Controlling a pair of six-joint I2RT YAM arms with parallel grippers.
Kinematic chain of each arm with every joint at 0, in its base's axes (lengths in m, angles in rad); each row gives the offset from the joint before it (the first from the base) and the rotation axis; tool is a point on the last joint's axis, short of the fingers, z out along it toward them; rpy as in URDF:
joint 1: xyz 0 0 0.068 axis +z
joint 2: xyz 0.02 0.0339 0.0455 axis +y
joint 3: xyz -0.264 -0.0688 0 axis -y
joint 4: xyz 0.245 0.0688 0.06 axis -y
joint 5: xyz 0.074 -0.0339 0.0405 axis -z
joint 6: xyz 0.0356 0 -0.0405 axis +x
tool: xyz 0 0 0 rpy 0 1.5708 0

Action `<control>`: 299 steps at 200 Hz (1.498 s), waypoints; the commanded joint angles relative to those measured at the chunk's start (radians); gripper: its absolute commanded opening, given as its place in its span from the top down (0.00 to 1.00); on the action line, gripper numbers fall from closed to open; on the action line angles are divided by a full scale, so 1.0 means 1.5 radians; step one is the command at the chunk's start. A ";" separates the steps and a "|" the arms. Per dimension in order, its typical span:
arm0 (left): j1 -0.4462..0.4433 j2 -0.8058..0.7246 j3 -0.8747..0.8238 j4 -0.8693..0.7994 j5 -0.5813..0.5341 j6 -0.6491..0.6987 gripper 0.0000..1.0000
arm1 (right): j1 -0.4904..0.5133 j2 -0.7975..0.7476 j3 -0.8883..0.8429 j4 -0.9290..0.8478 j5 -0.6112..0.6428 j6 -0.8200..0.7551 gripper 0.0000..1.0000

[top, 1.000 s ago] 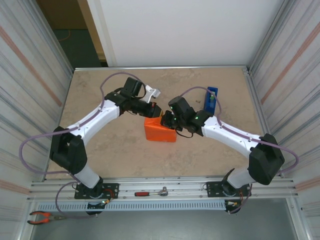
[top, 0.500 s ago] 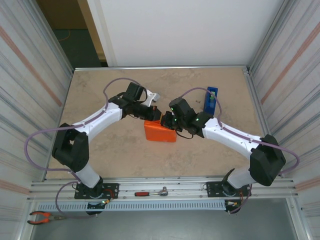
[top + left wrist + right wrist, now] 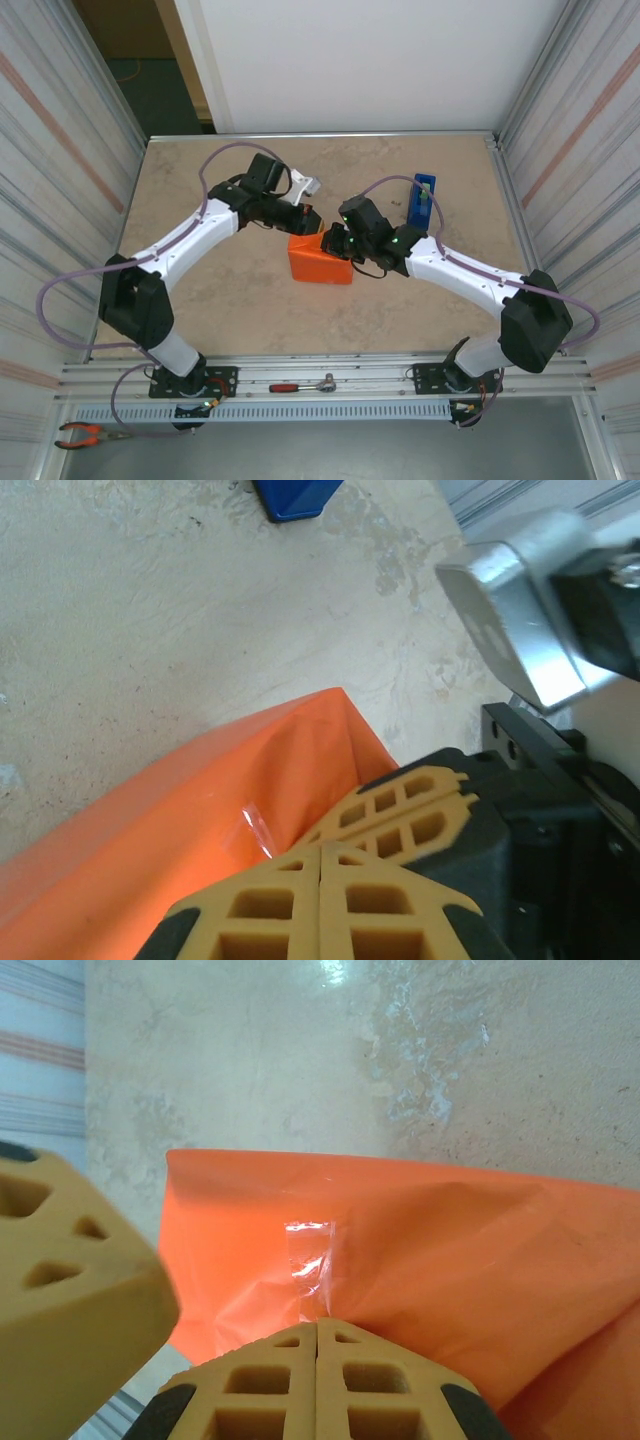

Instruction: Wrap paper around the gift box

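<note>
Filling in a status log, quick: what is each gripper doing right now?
Left gripper: closed, tips at the orange paper, nothing visibly pinched.
Right gripper: closed, tips at the paper just below a clear tape strip, no pinch visible.

Top external: high behind me, looking down over the whole desk (image 3: 230, 305).
Wrists: both very close, facing the gift box (image 3: 318, 266) all three share.
</note>
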 commanded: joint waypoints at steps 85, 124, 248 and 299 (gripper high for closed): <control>-0.015 -0.037 -0.135 -0.006 -0.047 0.037 1.00 | 0.013 0.045 -0.042 -0.085 -0.029 0.006 1.00; -0.018 -0.037 -0.146 -0.012 -0.062 0.044 1.00 | 0.007 0.044 -0.001 -0.092 -0.059 -0.035 0.91; -0.022 -0.028 -0.160 -0.009 -0.061 0.049 1.00 | -0.026 0.023 0.049 -0.115 -0.106 -0.092 0.73; -0.023 -0.023 -0.159 -0.008 -0.059 0.050 1.00 | -0.020 0.044 0.064 -0.125 -0.115 -0.121 0.69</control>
